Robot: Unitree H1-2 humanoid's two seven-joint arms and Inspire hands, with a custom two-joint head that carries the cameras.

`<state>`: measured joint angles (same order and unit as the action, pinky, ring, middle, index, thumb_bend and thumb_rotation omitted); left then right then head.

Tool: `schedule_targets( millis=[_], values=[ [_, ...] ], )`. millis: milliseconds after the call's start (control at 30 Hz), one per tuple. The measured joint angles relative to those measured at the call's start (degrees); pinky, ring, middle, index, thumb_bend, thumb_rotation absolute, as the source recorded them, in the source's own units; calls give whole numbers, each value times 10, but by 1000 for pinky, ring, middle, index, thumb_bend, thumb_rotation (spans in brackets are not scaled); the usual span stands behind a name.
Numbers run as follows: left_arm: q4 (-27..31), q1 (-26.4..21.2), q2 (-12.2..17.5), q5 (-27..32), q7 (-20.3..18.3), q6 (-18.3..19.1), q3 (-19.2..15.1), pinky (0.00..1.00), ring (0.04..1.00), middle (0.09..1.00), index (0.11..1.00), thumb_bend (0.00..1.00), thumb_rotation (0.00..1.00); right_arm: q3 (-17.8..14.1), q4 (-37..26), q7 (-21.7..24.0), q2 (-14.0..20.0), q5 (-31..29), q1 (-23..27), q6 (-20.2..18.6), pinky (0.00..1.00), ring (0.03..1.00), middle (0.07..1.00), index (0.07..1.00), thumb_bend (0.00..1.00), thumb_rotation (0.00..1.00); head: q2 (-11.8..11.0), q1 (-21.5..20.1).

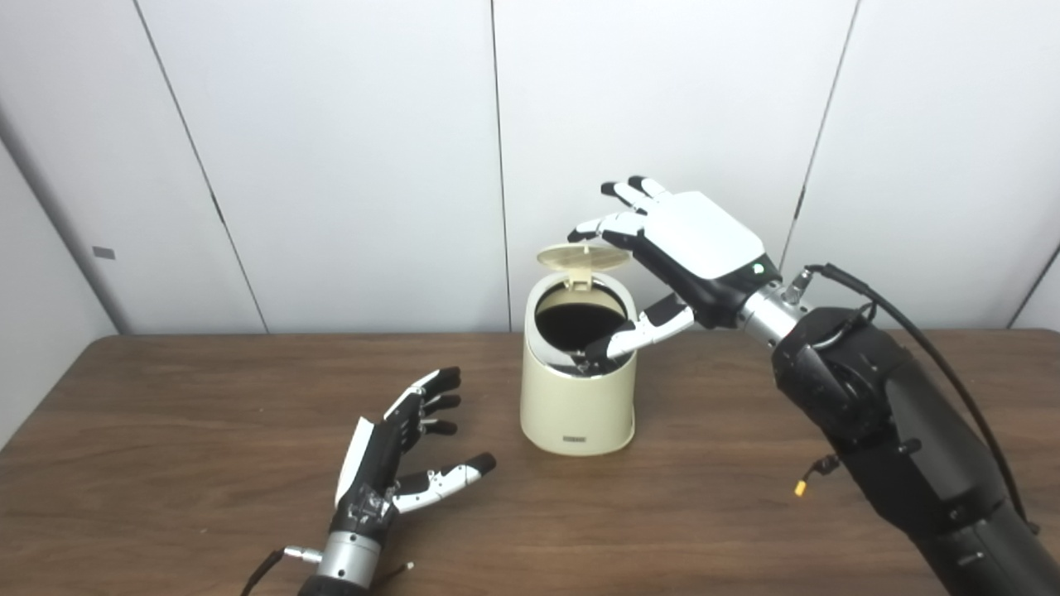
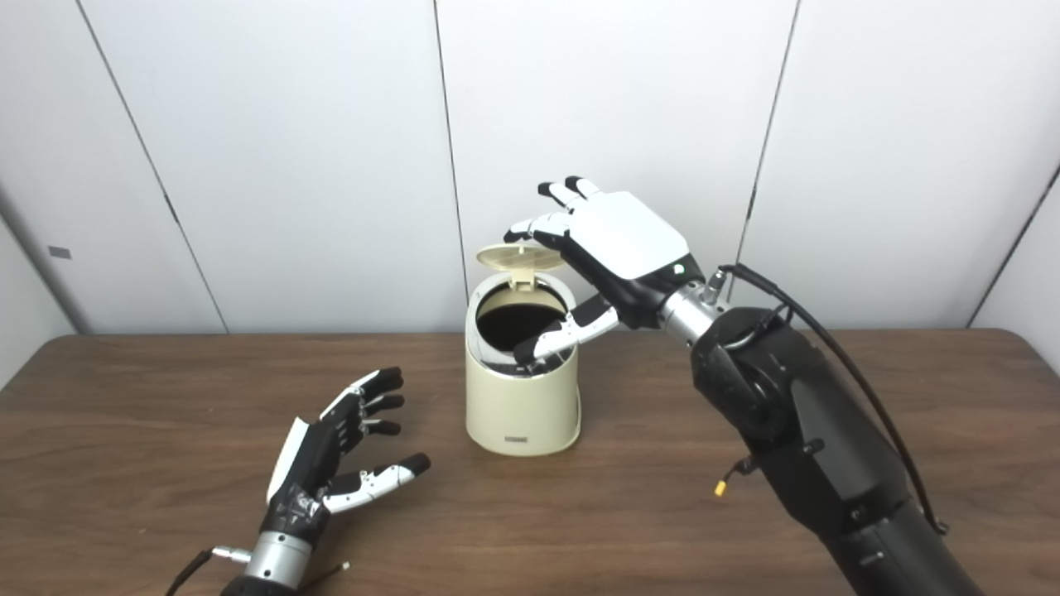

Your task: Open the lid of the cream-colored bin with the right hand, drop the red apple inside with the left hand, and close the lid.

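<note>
The cream-colored bin point(image 1: 577, 406) stands upright near the middle of the table. Its round lid point(image 1: 583, 257) is raised on its rear hinge and stands tilted up steeply behind the dark opening. My right hand point(image 1: 679, 248) hovers over the bin; its fingers point(image 1: 609, 225) rest on the lid's top edge and its thumb reaches down to the front of the rim. It holds nothing. My left hand point(image 1: 397, 451) lies low over the table, left of the bin, fingers spread and empty. No red apple shows in either view; the bin's inside is dark.
The brown wooden table point(image 1: 166, 463) runs to the left and right edges of the picture. White wall panels point(image 1: 348, 149) close off the back. A black cable point(image 1: 927, 348) loops off my right forearm, and a small yellow tag hangs under it.
</note>
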<state>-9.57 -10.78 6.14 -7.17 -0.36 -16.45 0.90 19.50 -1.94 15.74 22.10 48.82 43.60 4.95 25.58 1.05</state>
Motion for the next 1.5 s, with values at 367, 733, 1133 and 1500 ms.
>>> schedule_targets(
  millis=[367,733,1133,1500],
  values=[
    [1,1,0,0,0,2,1,689,816,859,861,767,154,1,-20,24,-9,12,-2,-1,1000,952,792,800,826,636,9,2],
    [2,1,0,0,0,2,1,680,804,852,856,763,139,1,-21,25,-11,16,-22,0,1000,936,771,789,831,637,15,2],
    [13,9,0,0,-1,17,0,675,796,845,855,762,135,1,-22,25,-11,16,-32,2,1000,912,738,777,837,627,24,-1],
    [13,9,0,0,-1,18,1,672,798,848,857,756,140,1,-39,25,-10,27,-51,8,1000,893,720,770,831,617,31,0]
  ],
)
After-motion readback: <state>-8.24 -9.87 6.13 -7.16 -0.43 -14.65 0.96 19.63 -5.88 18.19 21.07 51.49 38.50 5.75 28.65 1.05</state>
